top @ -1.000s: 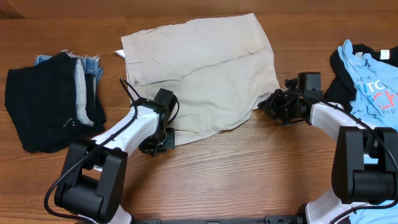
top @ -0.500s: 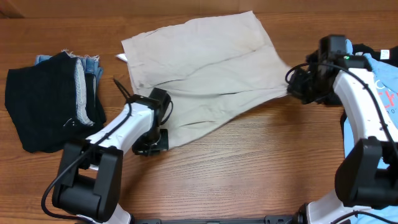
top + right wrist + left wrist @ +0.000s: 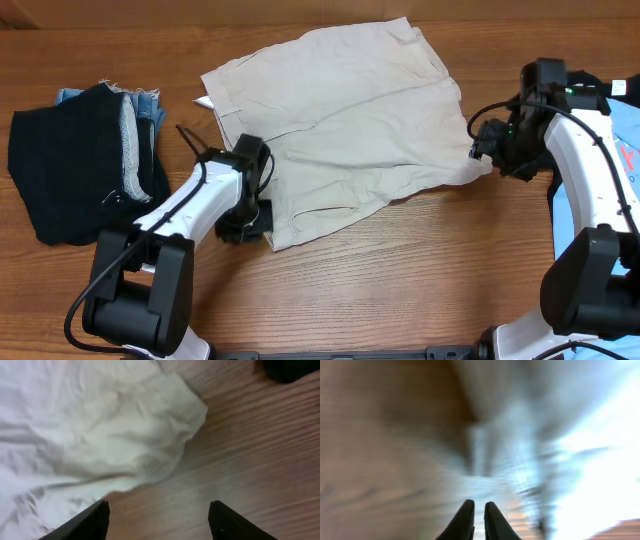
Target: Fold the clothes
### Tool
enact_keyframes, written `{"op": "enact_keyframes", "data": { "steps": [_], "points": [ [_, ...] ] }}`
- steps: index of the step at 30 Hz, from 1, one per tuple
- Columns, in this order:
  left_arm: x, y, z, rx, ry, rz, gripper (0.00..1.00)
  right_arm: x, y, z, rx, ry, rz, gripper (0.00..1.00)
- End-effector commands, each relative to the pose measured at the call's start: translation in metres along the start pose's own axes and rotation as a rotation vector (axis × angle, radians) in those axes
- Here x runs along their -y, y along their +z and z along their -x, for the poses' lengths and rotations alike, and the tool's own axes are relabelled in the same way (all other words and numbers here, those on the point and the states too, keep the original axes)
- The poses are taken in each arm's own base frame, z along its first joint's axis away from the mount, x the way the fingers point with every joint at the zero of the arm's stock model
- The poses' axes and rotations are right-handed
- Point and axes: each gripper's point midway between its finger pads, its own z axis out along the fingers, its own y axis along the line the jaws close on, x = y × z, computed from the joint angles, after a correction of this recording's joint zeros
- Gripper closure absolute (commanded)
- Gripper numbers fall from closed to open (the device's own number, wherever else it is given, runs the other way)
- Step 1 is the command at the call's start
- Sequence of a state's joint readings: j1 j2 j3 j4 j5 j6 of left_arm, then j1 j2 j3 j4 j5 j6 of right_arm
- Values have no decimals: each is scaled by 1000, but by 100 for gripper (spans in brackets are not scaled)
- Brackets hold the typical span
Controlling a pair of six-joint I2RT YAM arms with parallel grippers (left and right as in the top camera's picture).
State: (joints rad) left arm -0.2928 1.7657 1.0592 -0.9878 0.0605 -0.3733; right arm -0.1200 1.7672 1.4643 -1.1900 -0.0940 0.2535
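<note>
shorts (image 3: 340,130) spread on bench (image 3: 400,270), not folded yet | left gripper (image 3: 479,510) narrow | right gripper (image 3: 157,512) wide, empty

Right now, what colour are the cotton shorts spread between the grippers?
Pale beige shorts; overhead view shows it best.

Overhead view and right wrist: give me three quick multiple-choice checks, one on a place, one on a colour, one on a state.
1. Where is the dark pile of clothes?
A. left of the shorts
B. right of the shorts
C. on top of the shorts

2. What colour are the shorts?
A. red
B. beige
C. green

3. How is the right gripper?
A. shut on the shorts
B. out of view
C. open, holding nothing

Answers:
1 A, it lies far left in the overhead view.
2 B, the cloth is pale beige.
3 C, its jaws stand wide apart with nothing between them.
</note>
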Motion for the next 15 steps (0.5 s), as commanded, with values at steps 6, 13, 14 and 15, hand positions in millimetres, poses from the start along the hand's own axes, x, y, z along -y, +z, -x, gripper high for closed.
{"op": "enact_keyframes", "data": {
  "steps": [6, 13, 14, 15],
  "points": [
    [42, -22, 41, 171, 102, -157, 58, -4, -5, 7, 23, 17, 35, 32],
    [46, -8, 48, 164, 99, -164, 58, -4, -5, 8, 26, 17, 36, 32],
    [47, -3, 46, 143, 99, -169, 59, -4, -5, 8, 27, 17, 36, 32],
    [49, 3, 44, 120, 98, -175, 59, -4, -5, 8, 26, 17, 36, 32]
  ]
}}
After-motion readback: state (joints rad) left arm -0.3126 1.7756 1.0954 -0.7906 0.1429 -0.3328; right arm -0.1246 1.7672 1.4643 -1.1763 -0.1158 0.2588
